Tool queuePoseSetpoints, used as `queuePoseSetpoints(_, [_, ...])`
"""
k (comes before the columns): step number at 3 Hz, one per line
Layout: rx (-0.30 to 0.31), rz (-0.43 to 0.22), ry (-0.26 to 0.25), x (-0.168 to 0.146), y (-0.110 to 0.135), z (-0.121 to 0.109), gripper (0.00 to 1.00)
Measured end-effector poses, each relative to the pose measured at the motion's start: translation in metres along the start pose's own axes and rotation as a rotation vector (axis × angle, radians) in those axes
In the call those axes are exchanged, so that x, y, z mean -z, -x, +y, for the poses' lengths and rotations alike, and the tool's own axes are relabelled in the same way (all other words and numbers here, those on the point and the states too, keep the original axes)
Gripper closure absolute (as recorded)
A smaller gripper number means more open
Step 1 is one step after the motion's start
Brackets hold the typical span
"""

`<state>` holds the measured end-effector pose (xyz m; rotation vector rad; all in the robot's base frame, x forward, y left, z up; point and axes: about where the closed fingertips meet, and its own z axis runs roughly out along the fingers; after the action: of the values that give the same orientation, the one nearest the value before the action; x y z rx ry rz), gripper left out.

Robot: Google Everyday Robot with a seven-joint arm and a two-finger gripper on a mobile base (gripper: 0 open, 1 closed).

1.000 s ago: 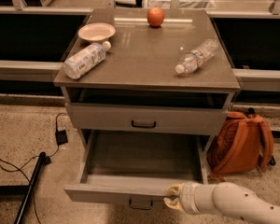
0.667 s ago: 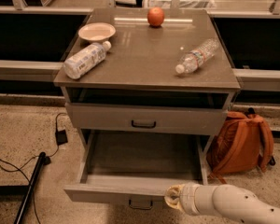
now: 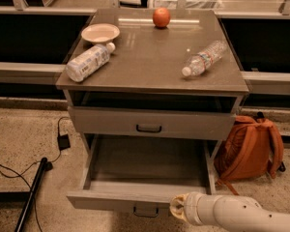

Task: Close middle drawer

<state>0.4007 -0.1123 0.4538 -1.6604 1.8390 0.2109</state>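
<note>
The middle drawer (image 3: pixel 135 199) is pulled far out of the grey cabinet, and its inside is bare. Its small dark loop handle (image 3: pixel 146 210) hangs at the centre of the front, which I see from above. My gripper (image 3: pixel 177 208) is at the drawer front's top edge, just right of the handle, at or against the front. The pale arm behind it runs off to the lower right. The drawer above (image 3: pixel 150 124), with its own dark handle, is pushed nearly in. The lowest drawer is hidden under the open one.
On the cabinet top (image 3: pixel 150 57) lie a white bottle (image 3: pixel 88 62), a clear water bottle (image 3: pixel 203 58), a bowl (image 3: pixel 100 33) and an orange fruit (image 3: pixel 161 17). An orange backpack (image 3: pixel 251 149) leans at the cabinet's right. Cables and a black pole (image 3: pixel 31 195) lie on the floor at the left.
</note>
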Motion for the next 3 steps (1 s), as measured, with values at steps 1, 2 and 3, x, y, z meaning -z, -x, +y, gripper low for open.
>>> queuePoseSetpoints(1, [0.004, -0.018, 0.005, -0.005, 0.004, -0.001, 1.0])
queuePoseSetpoints(2, [0.003, -0.028, 0.009, -0.008, 0.004, -0.001, 1.0])
queuePoseSetpoints(3, [0.004, -0.068, 0.029, -0.023, 0.005, -0.002, 1.0])
